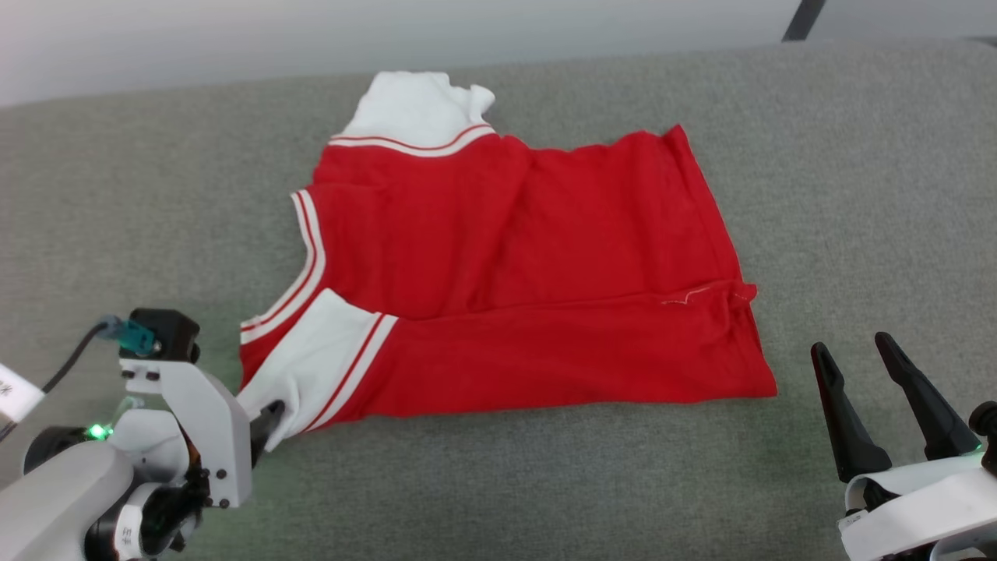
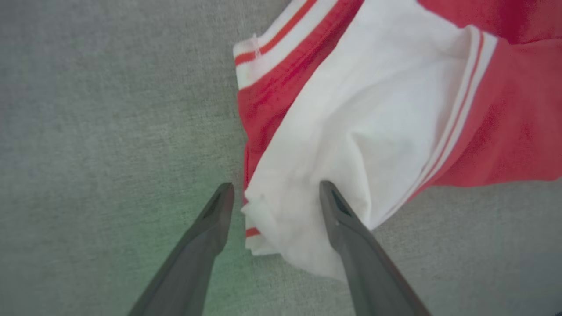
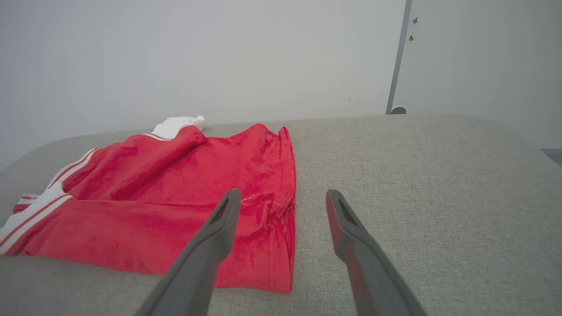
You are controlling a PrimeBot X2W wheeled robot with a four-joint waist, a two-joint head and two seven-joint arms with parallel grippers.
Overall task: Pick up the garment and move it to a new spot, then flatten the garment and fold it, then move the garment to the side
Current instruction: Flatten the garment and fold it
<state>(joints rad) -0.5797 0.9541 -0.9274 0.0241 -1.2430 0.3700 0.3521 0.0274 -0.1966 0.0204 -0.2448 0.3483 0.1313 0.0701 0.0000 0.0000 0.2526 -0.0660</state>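
Right then the garment (image 1: 514,257) lay longways across the middle of the grey cushion (image 1: 857,156), my nearer left gripper (image 2: 272,193) spread wide with the tip of its white sleeve (image 2: 351,131) between the fingers, and my right gripper (image 1: 850,344) spread wide too, just beside its hem.

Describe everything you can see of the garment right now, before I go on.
The garment is a small red shirt, soft knit by its look, with white short sleeves and white-red striped trim. It lies nearly flat, plain red up, on the grey fabric surface, neck toward the robot's left, hem toward its right. Its near side is folded over the body as a strip. The open left gripper straddles the near sleeve's tip; the open right gripper is clear of the hem.
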